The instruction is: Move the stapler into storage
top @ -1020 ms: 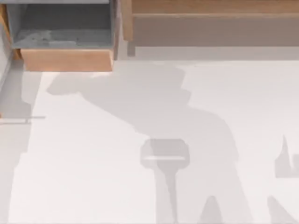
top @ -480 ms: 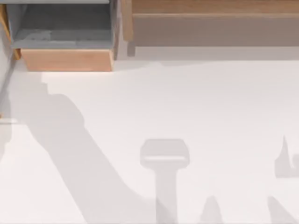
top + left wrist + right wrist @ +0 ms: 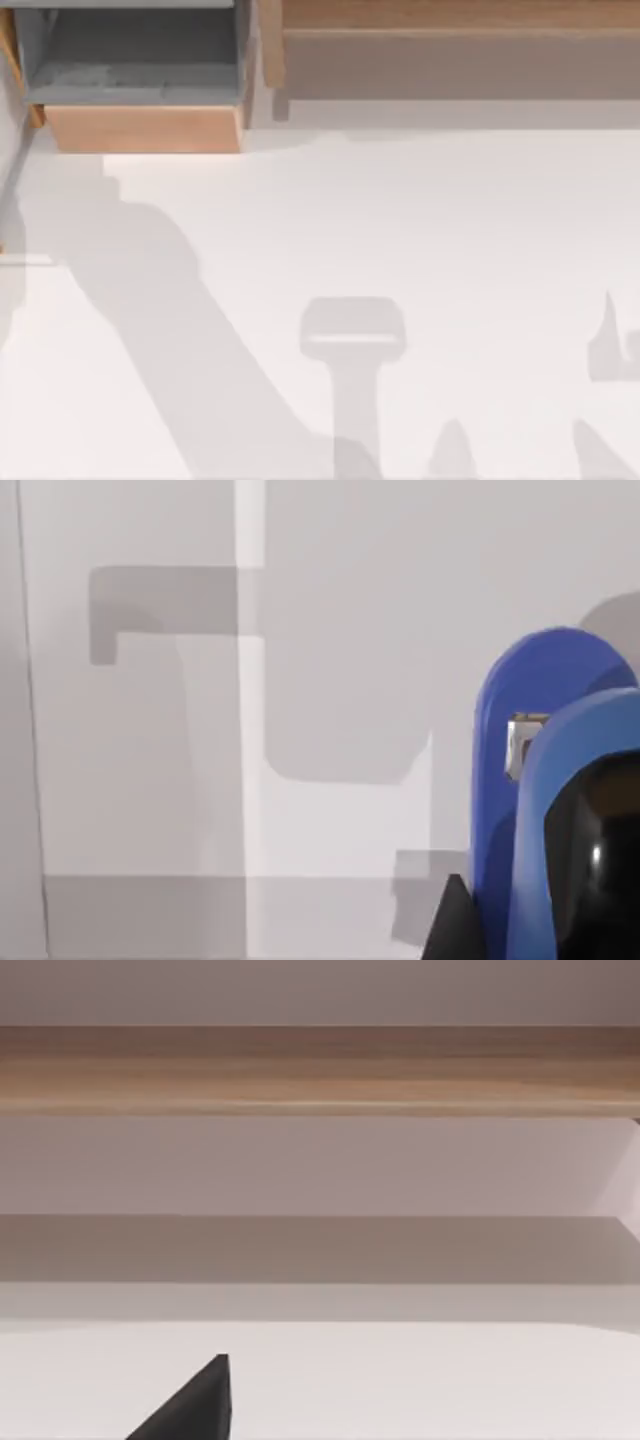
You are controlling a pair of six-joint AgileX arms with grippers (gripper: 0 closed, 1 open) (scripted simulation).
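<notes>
The storage (image 3: pixel 145 128) is a light-wood drawer with a grey inside, standing open at the table's back left. Close up in the left wrist view is the bright-blue stapler (image 3: pixel 530 690), its black rounded end (image 3: pixel 590 860) toward the camera. It hangs above the white table, with my left gripper (image 3: pixel 530 930) shut on it and one dark fingertip (image 3: pixel 450 925) beside the blue body. A dark part of my right gripper (image 3: pixel 195 1410) faces the wooden cabinet.
A long light-wood cabinet (image 3: pixel 450 50) runs along the back edge to the right of the drawer, and it shows again as a wooden band (image 3: pixel 320 1070). Grey arm shadows lie across the white table (image 3: pixel 450 220).
The broad arm shadow has swung from the table's middle over to its left side, below the drawer. The drawer has not moved.
</notes>
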